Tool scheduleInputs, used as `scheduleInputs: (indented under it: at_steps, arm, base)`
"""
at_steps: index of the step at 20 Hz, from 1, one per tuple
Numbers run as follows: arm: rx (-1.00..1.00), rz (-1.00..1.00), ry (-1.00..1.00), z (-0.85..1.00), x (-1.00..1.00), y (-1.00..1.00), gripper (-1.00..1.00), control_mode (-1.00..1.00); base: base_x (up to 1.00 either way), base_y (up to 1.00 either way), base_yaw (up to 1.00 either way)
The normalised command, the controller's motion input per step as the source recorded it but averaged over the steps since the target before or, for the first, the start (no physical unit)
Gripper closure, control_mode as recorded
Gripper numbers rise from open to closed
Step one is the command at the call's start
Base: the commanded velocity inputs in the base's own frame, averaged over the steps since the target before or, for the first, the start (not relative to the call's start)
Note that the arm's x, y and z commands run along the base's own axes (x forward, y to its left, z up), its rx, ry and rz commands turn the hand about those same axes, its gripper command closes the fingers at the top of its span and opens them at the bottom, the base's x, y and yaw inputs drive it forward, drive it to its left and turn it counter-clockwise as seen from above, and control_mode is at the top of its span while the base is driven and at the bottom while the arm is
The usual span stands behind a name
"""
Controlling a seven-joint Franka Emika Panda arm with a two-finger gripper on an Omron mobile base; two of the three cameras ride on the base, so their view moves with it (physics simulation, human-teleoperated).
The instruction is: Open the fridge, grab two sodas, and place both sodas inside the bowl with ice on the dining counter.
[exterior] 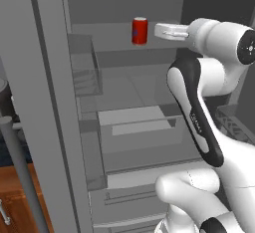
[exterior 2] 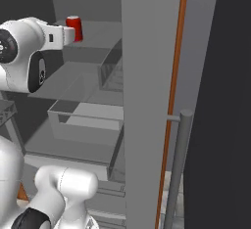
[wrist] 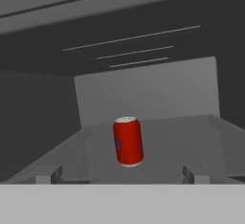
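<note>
The fridge (exterior: pixel 47 102) stands open, its left door swung out toward me and its right door (exterior 2: pixel 144 101) swung out on the other side. One soda, a red can with a silver top (exterior: pixel 140 31), stands upright on the upper shelf (exterior: pixel 124 58). The same can (exterior 2: pixel 74 27) shows just past my hand, and sits centred ahead in the hand view (wrist: pixel 128 141). My gripper (exterior: pixel 157 30) hovers just right of the can at its height, open, with nothing between the fingertips (wrist: pixel 50 175). The bowl and the dining counter are out of view.
A clear door bin (exterior: pixel 84 70) hangs on the left door beside the shelf. Grey drawers (exterior: pixel 137 122) fill the fridge below. Long bar handles (exterior: pixel 20 167) (exterior 2: pixel 179 164) stick out on the open doors. A reddish wood cabinet (exterior: pixel 17 197) stands at the lower left.
</note>
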Motion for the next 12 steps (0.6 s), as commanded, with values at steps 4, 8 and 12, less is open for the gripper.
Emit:
scheduleInputs:
  at_steps: [4, 8, 12]
  arm:
    - [-0.03, 0.00, 0.00, -0.01, 0.02, 0.06, -1.00, -1.00]
    - [-0.06, 0.00, 0.00, 0.05, 0.14, 0.13, -1.00, -1.00]
    - [0.00, 0.00, 0.00, 0.16, 0.41, 0.00, -1.00, -1.00]
  base:
    - [0.00, 0.00, 0.00]
    - [0.00, 0.00, 0.00]
    - [0.00, 0.00, 0.00]
